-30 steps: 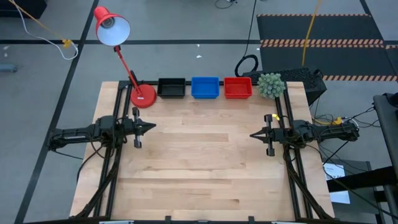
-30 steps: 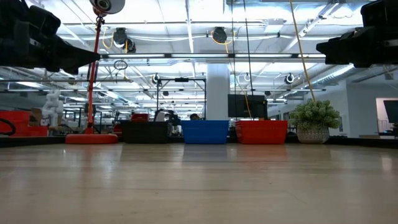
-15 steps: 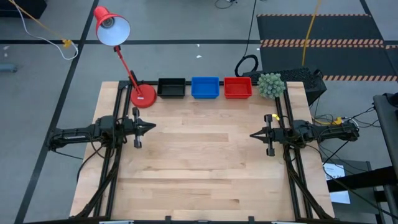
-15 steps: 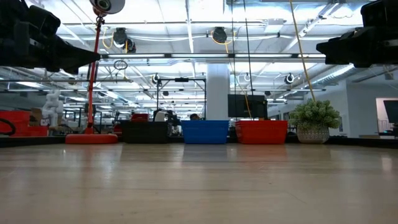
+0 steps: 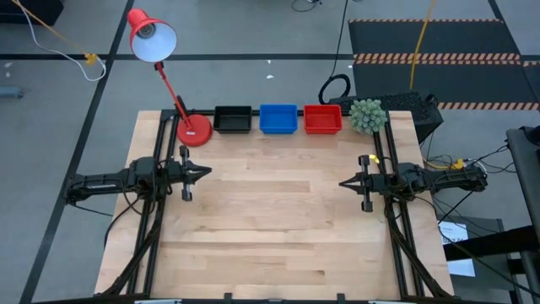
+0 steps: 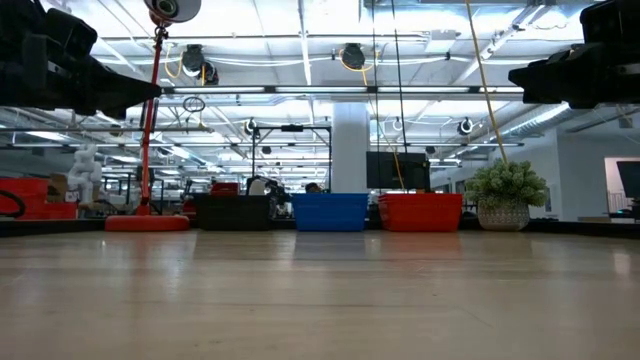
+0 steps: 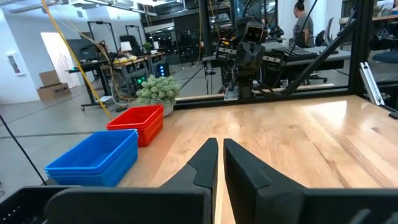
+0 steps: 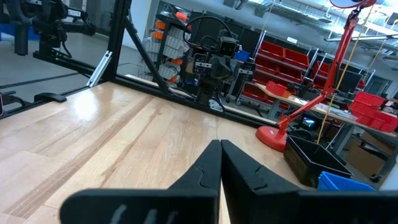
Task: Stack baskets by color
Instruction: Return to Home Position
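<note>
Black baskets, blue baskets and red baskets are sitting side by side along the table's far edge, between lamp base and plant. Left gripper and right gripper are hovering near opposite side edges, fingers closed and empty, well apart from the baskets, with bare tabletop lying between.

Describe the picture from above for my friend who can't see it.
A black basket, a blue basket and a red basket sit in a row at a wooden table's far edge, between a red lamp and a small plant. The left pincer and right pincer hang shut at its sides, holding nothing.
</note>
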Controlling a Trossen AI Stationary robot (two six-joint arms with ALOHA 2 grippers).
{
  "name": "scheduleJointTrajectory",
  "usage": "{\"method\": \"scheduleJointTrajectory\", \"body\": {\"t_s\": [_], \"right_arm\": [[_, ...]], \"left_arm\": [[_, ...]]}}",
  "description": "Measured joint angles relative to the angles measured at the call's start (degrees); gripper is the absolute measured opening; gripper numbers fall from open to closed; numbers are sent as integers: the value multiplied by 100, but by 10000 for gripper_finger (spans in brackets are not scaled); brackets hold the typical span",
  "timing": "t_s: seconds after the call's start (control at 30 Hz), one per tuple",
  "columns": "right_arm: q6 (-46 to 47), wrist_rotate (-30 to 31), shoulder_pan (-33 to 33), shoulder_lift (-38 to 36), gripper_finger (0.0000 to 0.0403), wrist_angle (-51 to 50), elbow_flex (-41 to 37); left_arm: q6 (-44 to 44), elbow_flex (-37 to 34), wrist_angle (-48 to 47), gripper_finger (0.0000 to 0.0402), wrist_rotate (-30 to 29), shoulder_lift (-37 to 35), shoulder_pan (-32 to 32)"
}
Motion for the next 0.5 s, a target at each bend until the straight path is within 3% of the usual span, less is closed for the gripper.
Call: {"method": "scheduleJointTrajectory", "body": {"t_s": [0.5], "right_arm": [[0,0,0,0,0,0,0]], "left_arm": [[2,0,7,31,7,0,-1]]}}
